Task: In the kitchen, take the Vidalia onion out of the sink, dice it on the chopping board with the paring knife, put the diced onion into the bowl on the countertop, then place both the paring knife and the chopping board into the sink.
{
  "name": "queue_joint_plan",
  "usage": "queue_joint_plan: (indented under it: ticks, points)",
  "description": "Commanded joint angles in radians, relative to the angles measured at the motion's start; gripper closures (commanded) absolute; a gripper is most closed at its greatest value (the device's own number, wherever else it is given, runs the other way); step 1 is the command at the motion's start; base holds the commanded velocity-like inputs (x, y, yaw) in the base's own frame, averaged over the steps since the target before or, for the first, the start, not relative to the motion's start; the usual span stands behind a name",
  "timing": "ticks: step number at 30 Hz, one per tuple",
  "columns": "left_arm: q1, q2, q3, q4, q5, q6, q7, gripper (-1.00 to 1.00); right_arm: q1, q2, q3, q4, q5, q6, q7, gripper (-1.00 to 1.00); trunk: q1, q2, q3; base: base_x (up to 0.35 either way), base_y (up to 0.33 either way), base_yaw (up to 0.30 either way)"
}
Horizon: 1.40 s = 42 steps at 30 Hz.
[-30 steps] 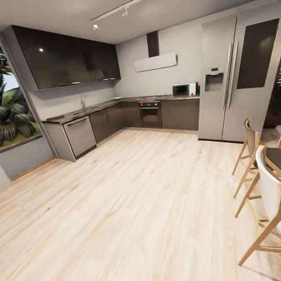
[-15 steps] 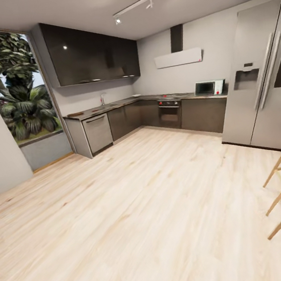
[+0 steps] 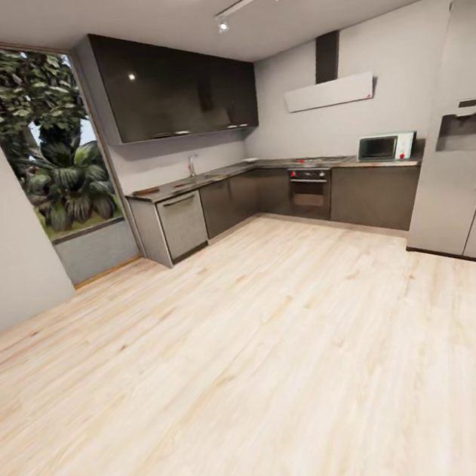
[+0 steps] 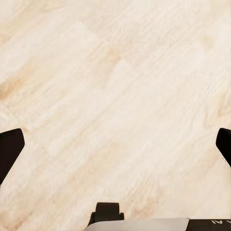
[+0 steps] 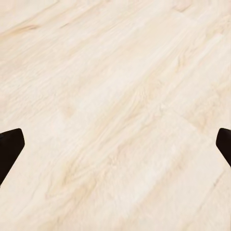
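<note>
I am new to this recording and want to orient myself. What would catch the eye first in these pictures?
First comes the wide pale wooden floor, which covers the foreground of the head view. Beyond it an L-shaped run of dark cabinets carries the grey countertop along the far walls, with a tall window full of green plants at the left and a steel fridge at the right. Both wrist views look down on that floor, with the left pincer and the right pincer open.

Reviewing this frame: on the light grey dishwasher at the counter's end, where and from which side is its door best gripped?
Probably the horizontal bar handle across the top of the dishwasher front, approached head-on from the room, jaws above and below: the bar runs level. Finer detail is too distant.
</note>
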Motion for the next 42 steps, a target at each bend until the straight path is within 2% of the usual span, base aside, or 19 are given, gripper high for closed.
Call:
queue_joint_plan:
  ticks: [1, 42]
  points:
    - [0.001, 0.000, 0.000, -0.001, 0.002, -0.001, 0.000, -1.00, -0.001, 0.000, 0.000, 0.001, 0.000, -0.003, 0.000, -1.00, 0.001, 0.000, -0.001, 0.318, 0.000, 0.008]
    - [0.000, 0.000, 0.000, -0.001, 0.002, -0.001, 0.001, -1.00, 0.000, 0.000, 0.002, 0.001, 0.000, -0.003, 0.000, -1.00, 0.001, 0.000, -0.001, 0.318, 0.000, 0.000]
